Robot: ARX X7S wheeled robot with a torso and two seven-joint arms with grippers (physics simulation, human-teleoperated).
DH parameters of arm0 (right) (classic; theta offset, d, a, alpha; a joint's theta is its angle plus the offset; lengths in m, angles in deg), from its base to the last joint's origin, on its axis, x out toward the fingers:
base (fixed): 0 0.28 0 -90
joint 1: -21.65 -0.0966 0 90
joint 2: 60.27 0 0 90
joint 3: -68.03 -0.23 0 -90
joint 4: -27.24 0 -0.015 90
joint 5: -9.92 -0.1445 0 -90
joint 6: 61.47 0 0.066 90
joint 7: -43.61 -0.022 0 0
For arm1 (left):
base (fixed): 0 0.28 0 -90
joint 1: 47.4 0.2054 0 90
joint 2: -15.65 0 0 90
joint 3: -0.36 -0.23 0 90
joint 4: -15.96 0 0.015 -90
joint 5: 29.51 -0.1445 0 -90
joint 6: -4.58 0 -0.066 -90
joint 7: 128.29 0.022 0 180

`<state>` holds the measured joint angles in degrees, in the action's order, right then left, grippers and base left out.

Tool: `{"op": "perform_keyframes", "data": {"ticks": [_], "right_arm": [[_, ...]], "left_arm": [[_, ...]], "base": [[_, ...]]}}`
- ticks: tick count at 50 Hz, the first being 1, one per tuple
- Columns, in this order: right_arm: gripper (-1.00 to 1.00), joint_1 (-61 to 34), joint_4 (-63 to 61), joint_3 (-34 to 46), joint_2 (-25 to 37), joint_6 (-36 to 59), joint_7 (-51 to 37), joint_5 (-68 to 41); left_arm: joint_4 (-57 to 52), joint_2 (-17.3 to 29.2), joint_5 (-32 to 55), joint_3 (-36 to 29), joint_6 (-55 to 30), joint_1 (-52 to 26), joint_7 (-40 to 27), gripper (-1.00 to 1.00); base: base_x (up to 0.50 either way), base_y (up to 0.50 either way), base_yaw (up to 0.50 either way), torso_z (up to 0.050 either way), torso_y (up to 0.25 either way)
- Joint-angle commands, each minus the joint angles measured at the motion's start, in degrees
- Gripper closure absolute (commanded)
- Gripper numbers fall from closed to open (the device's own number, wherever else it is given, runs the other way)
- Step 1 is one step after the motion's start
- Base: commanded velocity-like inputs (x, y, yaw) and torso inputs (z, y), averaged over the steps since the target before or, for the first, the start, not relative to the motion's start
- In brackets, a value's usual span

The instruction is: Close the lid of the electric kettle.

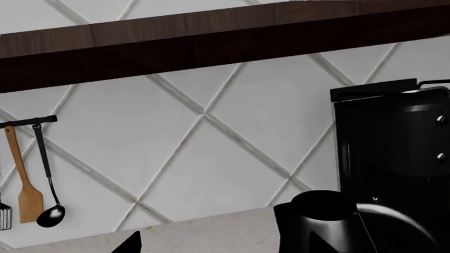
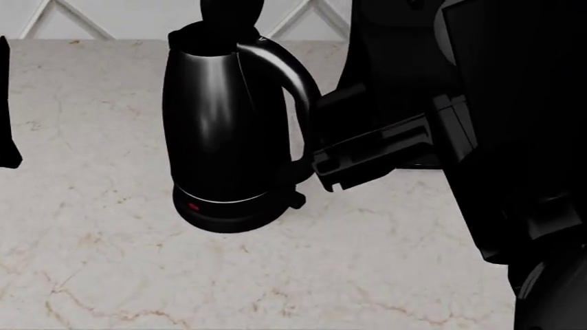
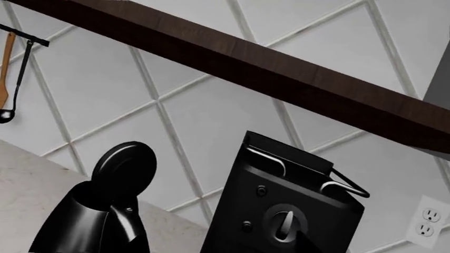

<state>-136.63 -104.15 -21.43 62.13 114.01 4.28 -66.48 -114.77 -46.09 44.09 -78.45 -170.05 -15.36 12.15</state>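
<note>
The electric kettle (image 2: 220, 124) stands on its round base with a red light on the marble counter, handle toward my right arm. Its lid (image 2: 229, 12) stands upright and open above the rim, and shows as a round glossy disc in the right wrist view (image 3: 126, 167). My right gripper (image 2: 321, 137) is open, close beside the handle at mid height and well below the lid. My left gripper (image 1: 225, 245) is open and empty, its tips spread over bare counter left of the kettle (image 1: 330, 226). It shows as a dark shape at the head view's left edge (image 2: 5, 137).
A boxy black coffee machine (image 3: 281, 211) stands right behind the kettle, also in the left wrist view (image 1: 393, 142). A dark wooden shelf (image 1: 211, 42) runs above on the tiled wall. A spatula and ladle (image 1: 42, 179) hang on a rail. A wall socket (image 3: 427, 221) is at the right.
</note>
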Motion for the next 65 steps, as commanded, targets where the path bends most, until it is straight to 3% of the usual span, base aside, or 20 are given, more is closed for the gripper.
{"op": "perform_keyframes", "data": {"ticks": [1, 17, 27, 32, 46, 65], "right_arm": [[-1.0, -1.8, 0.7, 2.2, 1.1, -1.1, -1.5, -2.0], [-1.0, 1.7, 0.5, 3.7, 2.2, -4.4, -0.7, 0.5], [-1.0, 3.1, 2.3, 5.6, 1.3, -5.1, -0.4, 0.6], [-1.0, 4.6, 4.8, 11.1, -0.2, -9.0, 4.9, 7.6], [-1.0, -0.1, 17.2, 19.9, -5.1, -15.7, 13.9, 17.1], [-1.0, -2.3, 25.3, 25.8, -8.7, -19.6, 17.9, 22.1]], "left_arm": [[0.5, 1.8, 0.4, -0.9, 1.8, 0.3, -0.3, -1.0], [-0.9, 3.3, -0.3, -1.1, 5.1, 2.3, 0.7, -1.0], [-0.8, 3.7, -1.3, -1.0, 6.7, 4.2, 0.9, -1.0], [-0.9, 4.1, -3.1, -1.9, 7.7, 5.8, 1.4, -1.0], [-0.5, 5.5, -5.5, -2.0, 10.3, 9.6, 3.5, -1.0], [-0.5, 6.4, -4.8, -0.5, 11.7, 12.0, 3.2, -1.0]], "base": [[0.5, 0.0, 0.0, 0.0, 0.0], [0.46, 0.0, 0.0, 0.0, 0.001], [0.0, 0.0, 0.0, 0.0, 0.0], [0.0, 0.0, 0.0, 0.0, 0.0], [0.0, 0.0, 0.0, 0.0, 0.0], [0.0, 0.0, 0.0, 0.0, 0.0]]}}
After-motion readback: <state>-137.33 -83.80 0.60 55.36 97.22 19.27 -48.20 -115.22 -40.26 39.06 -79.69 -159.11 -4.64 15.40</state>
